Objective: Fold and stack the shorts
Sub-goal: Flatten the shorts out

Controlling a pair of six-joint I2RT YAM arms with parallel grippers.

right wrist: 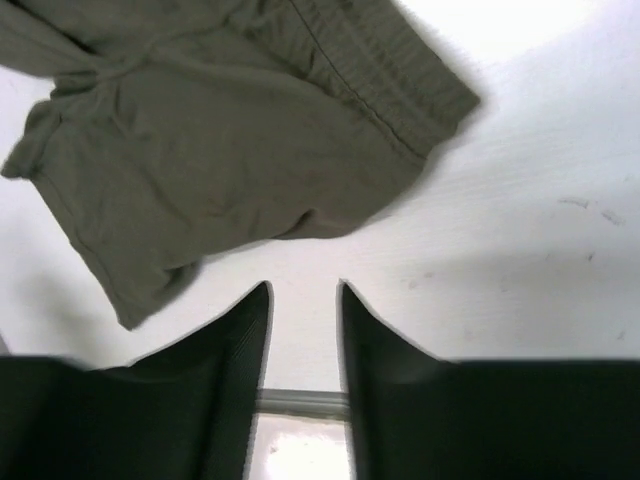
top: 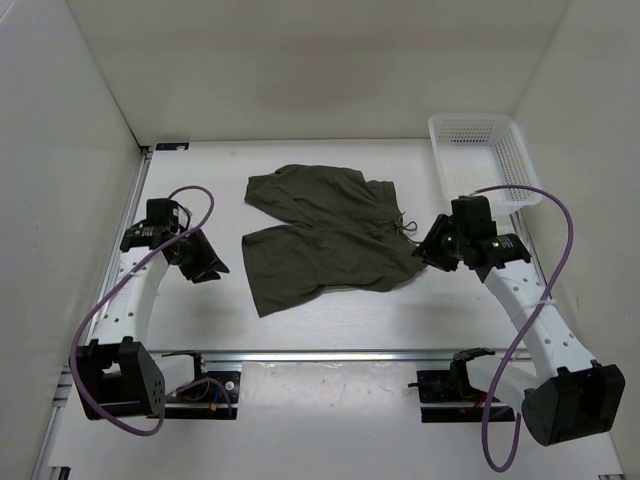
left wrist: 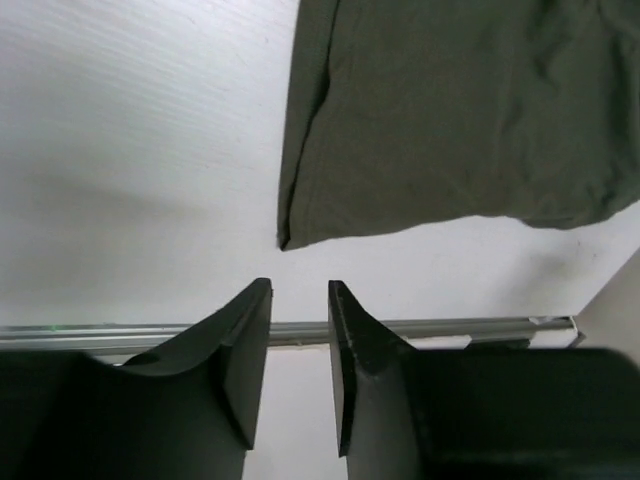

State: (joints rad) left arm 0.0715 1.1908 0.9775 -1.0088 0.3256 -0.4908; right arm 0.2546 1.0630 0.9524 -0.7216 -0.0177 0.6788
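Observation:
The dark olive-green shorts (top: 325,240) lie spread flat in the middle of the table, waistband and drawstring toward the right, legs toward the left. My left gripper (top: 212,266) hovers just left of the near leg, open and empty; in the left wrist view (left wrist: 300,290) the leg's hem corner (left wrist: 290,240) lies just ahead of the fingertips. My right gripper (top: 428,250) is at the waistband's near right corner, open and empty; in the right wrist view (right wrist: 303,290) the shorts (right wrist: 230,150) lie just ahead of it.
A white mesh plastic basket (top: 482,160) stands at the back right corner. White walls enclose the table on the left, back and right. A metal rail (top: 330,353) runs along the near edge by the arm bases.

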